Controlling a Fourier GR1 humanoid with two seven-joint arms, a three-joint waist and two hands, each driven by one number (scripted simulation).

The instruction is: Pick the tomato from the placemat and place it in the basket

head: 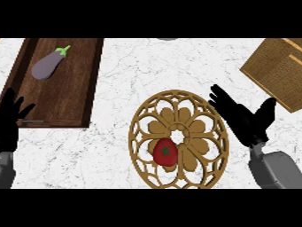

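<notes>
- The small red tomato with a green stem scar (165,152) lies on the round, tan, openwork wooden placemat (179,138), in its lower left part, on the white marbled desk (120,146). Nothing touches it.
- The black right hand (248,120) hovers just off the placemat's right edge with its fingers (221,98) spread and straight, holding nothing. It sits above and to the right of the tomato, so the reach has to cross the mat; a descent made from here would likely land on the carved wood instead of the fruit.
- The tomato is round and smooth. If the fingers close off centre, it may roll across the mat's pierced surface and away from the hand.
- The square, light brown woven basket (280,72) stands at the upper right, partly cut off by the view's edge. A carry that releases early could leave the tomato on the rim or on the desk beside it.
- The black left hand (1,126) rests open at the left edge, fingers up, close to the dark brown wooden tray (61,99) that holds a purple eggplant (48,65). Both are well apart from the tomato and look unlikely to interfere.
</notes>
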